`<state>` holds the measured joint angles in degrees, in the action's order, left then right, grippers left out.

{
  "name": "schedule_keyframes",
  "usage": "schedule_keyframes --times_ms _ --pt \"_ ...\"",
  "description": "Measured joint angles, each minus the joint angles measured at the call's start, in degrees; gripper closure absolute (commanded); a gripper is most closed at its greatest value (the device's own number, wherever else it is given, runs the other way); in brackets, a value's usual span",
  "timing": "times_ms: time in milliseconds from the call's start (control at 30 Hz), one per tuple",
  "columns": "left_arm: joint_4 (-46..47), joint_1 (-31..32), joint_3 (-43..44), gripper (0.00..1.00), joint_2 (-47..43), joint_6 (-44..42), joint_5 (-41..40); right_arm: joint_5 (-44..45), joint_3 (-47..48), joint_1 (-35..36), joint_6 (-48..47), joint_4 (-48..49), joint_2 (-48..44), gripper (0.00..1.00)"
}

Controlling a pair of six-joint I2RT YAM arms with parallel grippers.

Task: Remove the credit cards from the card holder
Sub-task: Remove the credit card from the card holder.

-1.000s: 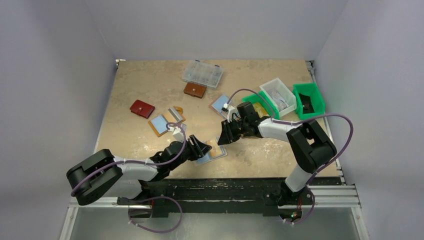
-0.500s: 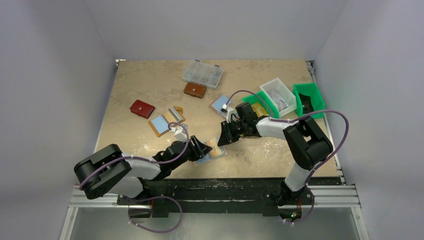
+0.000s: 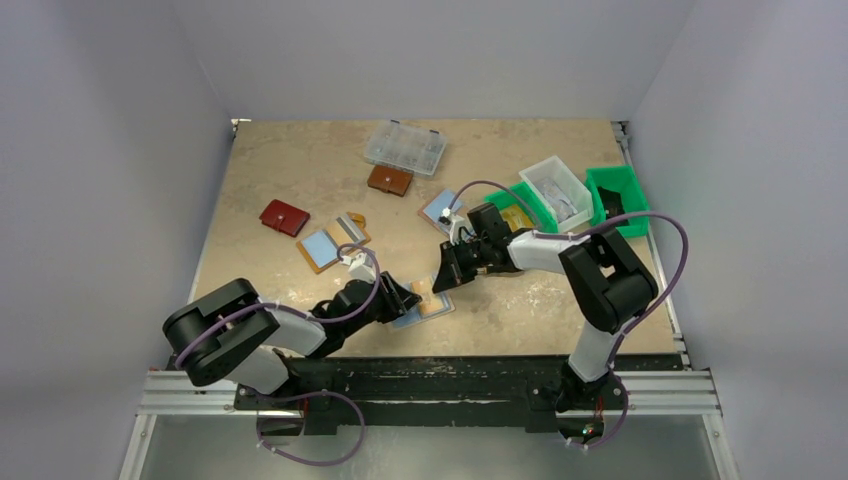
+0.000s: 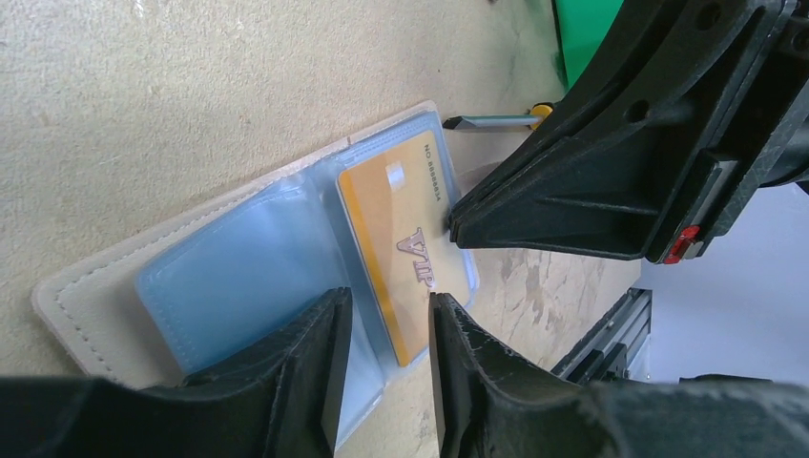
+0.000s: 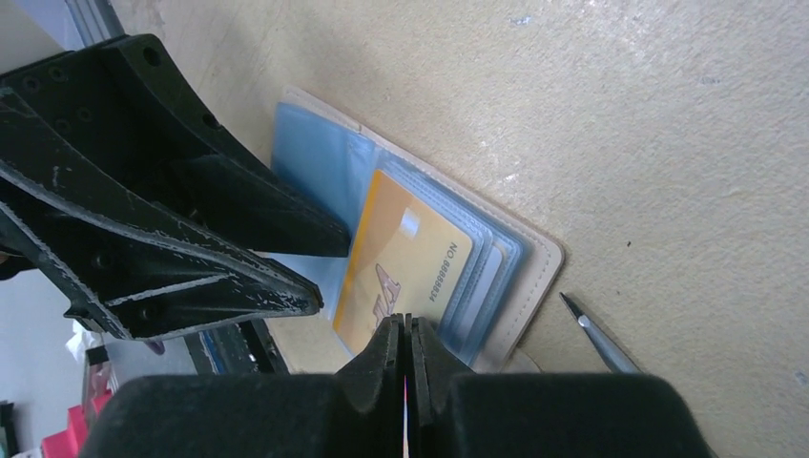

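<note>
Jaws of the right gripper (image 5: 402, 329) are pressed together at the outer edge of the yellow card (image 5: 401, 258), which they appear to pinch. Jaws of the left gripper (image 4: 389, 301) stand partly apart and grip nothing. Its two fingertips bear down on the blue sleeve of the card holder (image 4: 67, 305), both along the card's inner edge.

The card holder lies open and flat, directly beneath both sets of jaws.

Progress is judged as early. The yellow card sits mostly inside its sleeve, and the pale edges layered under it suggest more cards to remove.

Both arms reach low over the table (image 3: 300, 160), wrists angled down, tips facing each other across the holder. A thin metal tool (image 5: 596, 339) lies just beside the right jaws.
</note>
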<state>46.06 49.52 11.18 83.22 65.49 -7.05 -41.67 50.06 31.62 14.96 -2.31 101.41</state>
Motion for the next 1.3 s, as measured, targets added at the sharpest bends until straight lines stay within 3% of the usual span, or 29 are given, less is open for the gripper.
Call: schedule_keyframes --times_ms 367,1300 --pt "4.1 -1.2 0.0 0.69 3.7 1.5 1.9 -1.7 1.4 0.3 0.6 -0.4 1.7 0.97" --pt "4.0 -1.6 0.3 0.68 4.2 2.7 2.4 5.1 3.7 0.6 -5.0 -5.6 0.4 0.86"
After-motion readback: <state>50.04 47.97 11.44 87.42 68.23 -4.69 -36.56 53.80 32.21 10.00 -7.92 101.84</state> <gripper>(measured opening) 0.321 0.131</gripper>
